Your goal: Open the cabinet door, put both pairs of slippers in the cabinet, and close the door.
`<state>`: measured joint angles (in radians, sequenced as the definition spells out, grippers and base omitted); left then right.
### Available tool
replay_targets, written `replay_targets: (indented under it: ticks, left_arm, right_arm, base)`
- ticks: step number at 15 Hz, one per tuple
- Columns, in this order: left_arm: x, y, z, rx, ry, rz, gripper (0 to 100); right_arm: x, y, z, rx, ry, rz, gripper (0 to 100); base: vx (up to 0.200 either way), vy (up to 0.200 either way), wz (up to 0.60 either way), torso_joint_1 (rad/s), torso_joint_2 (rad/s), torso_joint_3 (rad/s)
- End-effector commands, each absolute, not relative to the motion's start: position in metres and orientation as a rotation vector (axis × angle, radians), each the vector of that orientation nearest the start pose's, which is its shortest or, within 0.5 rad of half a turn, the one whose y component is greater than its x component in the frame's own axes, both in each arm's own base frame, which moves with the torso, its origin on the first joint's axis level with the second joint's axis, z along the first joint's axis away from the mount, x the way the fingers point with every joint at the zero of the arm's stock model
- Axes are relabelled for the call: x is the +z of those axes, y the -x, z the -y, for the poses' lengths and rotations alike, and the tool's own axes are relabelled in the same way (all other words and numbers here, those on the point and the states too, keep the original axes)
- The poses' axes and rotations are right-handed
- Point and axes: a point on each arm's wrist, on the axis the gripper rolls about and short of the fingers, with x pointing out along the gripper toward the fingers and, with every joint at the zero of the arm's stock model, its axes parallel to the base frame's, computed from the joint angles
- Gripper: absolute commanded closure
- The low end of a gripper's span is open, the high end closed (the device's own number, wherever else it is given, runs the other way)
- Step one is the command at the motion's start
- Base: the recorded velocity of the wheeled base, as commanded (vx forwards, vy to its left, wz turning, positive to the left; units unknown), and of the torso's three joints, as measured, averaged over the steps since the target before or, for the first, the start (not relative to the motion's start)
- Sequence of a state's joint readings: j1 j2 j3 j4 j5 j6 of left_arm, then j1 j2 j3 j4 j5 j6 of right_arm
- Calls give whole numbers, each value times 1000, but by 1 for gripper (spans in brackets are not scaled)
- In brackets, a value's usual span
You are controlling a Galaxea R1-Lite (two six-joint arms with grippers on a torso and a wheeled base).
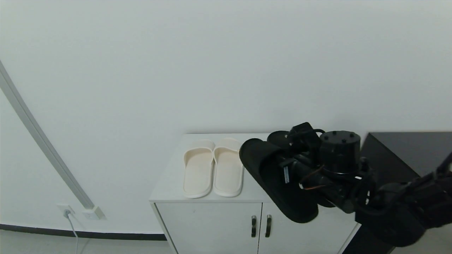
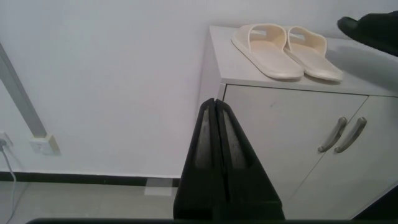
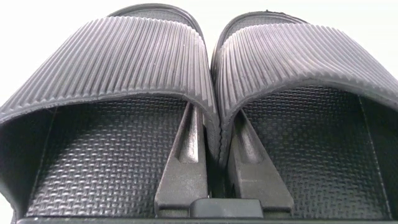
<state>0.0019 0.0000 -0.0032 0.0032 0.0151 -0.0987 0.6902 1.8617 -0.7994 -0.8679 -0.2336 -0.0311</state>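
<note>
Black rubber slippers [image 1: 279, 176] hang tilted over the right front edge of the cabinet [image 1: 208, 225], the right gripper [image 3: 214, 155] pinching their two inner side walls together. That thin hold looks like the weak point: one slipper could slide free and drop in front of the cabinet. Both doors are closed, and the lower slipper dangles before the right door, so a swinging door may knock it. The left gripper [image 2: 216, 143], fingers pressed together, sits low off the cabinet's left front corner. The two handles [image 1: 260, 225] stand close together, inviting a wrong hook. White slippers [image 1: 213, 167] rest on the cabinet's top.
</note>
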Motion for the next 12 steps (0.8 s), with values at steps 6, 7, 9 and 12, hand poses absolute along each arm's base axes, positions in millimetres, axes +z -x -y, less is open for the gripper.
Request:
replay_targets:
  ticks: [6, 7, 9, 12]
  left_arm:
    - [76, 23, 0, 17, 100, 1, 100]
    - [76, 23, 0, 18, 100, -1, 100]
    - [76, 23, 0, 18, 100, 1, 100]
    - [76, 23, 0, 18, 103, 1, 100]
  right_arm:
    - [196, -173, -150, 935, 111, -288, 100]
    - [195, -172, -150, 941, 113, -292, 100]
    - [192, -172, -151, 946, 115, -303, 100]
    - [189, -171, -150, 947, 118, -314, 100]
  base:
    - [0, 0, 0, 0, 0, 0]
    - [0, 0, 0, 0, 0, 0]
    - [0, 0, 0, 0, 0, 0]
    - [0, 0, 0, 0, 0, 0]
